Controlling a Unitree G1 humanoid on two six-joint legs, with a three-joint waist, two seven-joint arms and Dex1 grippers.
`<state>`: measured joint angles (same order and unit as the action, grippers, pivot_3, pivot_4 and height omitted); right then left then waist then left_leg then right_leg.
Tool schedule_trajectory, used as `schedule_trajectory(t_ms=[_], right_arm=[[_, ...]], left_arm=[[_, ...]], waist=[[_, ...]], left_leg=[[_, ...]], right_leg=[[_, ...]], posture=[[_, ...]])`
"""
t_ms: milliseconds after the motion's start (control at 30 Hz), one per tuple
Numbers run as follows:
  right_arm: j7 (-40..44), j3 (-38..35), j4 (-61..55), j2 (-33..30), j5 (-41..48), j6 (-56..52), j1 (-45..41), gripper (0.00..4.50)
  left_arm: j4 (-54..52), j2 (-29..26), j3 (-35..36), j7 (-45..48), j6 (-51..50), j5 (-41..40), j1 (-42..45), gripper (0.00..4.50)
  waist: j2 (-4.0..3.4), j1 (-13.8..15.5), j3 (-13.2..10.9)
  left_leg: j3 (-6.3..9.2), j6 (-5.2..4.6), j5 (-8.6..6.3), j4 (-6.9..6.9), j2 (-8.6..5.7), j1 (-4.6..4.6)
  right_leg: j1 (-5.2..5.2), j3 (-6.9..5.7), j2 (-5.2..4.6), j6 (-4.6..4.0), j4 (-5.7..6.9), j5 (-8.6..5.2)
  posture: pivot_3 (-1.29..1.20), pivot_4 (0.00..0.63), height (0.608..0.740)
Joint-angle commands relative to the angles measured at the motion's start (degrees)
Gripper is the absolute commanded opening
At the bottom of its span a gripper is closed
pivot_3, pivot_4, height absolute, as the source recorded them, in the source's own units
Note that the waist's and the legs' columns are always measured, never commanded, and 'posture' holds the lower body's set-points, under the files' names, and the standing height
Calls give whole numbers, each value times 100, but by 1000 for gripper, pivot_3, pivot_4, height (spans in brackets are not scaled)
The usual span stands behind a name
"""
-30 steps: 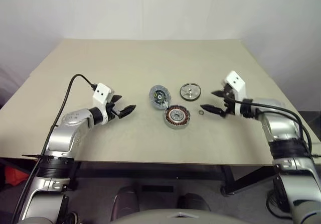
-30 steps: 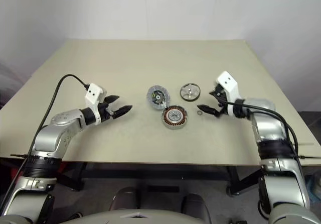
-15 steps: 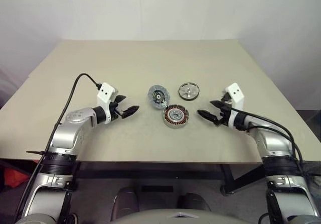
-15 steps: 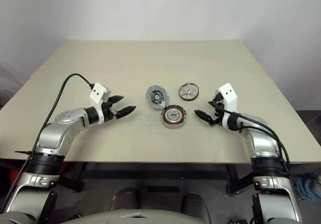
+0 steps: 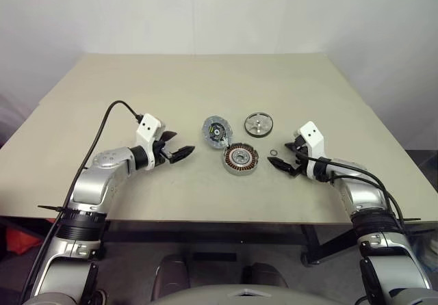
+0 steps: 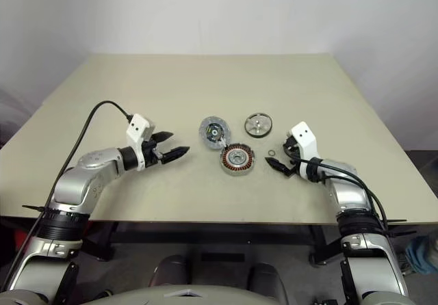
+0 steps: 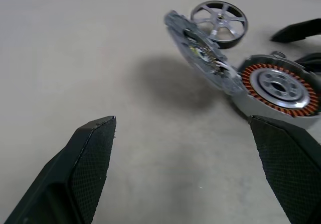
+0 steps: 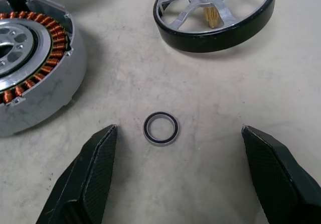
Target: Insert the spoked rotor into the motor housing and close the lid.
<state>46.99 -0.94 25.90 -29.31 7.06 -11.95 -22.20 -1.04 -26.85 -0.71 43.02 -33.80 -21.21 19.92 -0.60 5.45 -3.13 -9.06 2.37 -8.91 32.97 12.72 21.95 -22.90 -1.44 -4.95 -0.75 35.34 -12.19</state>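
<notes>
Three parts crowd the table's [image 5: 102, 100] middle — the motor housing [image 5: 240, 158], the lid [image 5: 217, 130] leaning against it, the spoked rotor [image 5: 259, 124] just beyond — with a loose washer [image 8: 161, 128] beside the housing; bare tabletop lies open on every other side

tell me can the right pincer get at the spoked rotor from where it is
Probably yes. The right pincer is open just short of the spoked rotor; only the small washer lies flat on the table between them, nothing taller.

table [image 5: 137, 93]: beige, bare | washer [image 8: 161, 128]: 1, lying flat
</notes>
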Motion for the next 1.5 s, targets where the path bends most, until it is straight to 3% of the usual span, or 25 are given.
schedule_trajectory(t_ms=[33,333,433,700,933,1033,1200,1500], right_arm=[[-29,67,62,5,-73,170,-94,4487],[-116,104,155,63,-90,240,-86,4487],[-79,118,158,63,-73,212,-88,3928],[9,162,-5,52,-20,73,-83,1221],[-11,172,54,79,-22,34,-140,1221],[-17,164,65,80,-23,22,-156,738],[16,33,-136,81,167,-174,-268,689],[121,-12,-1417,86,617,-902,-440,689]], left_arm=[[-363,-104,-8,194,-234,-217,-11,4500],[-472,-394,-144,592,-625,-354,-67,4500],[-434,-392,-172,602,-620,-320,-34,4500],[-407,-344,-201,544,-620,-298,-6,4500],[-447,-334,-205,488,-609,-277,-30,4500],[-460,-337,-201,463,-610,-275,-36,4500],[-467,-334,-184,427,-612,-281,-49,4500],[-436,-317,-192,404,-599,-279,-24,4500]], waist=[[0,-2,0],[0,-11,0],[0,-12,0],[0,-6,0],[0,-10,0],[0,-13,0],[0,-14,0],[-1,-9,-1]], left_leg=[[0,0,0,0,0,-1],[-1,0,0,0,0,-12],[-1,0,0,0,0,-19],[0,0,0,0,-2,-29],[1,0,0,0,-2,-29],[1,0,0,0,-2,-29],[0,0,0,-2,-1,-29],[-4,3,2,-26,-1,-23]], right_leg=[[1,0,0,0,0,0],[8,1,1,30,1,-18],[15,2,0,32,1,-19],[24,2,-1,38,-2,-22],[28,2,-1,39,-11,-23],[26,2,0,39,-12,-23],[24,2,0,39,-12,-22],[7,2,1,25,-12,-14]], posture=[[0,0,740],[0,0,740],[0,0,740],[0,0,740],[0,0,740],[0,0,740],[0,0,740],[0,0,740]])
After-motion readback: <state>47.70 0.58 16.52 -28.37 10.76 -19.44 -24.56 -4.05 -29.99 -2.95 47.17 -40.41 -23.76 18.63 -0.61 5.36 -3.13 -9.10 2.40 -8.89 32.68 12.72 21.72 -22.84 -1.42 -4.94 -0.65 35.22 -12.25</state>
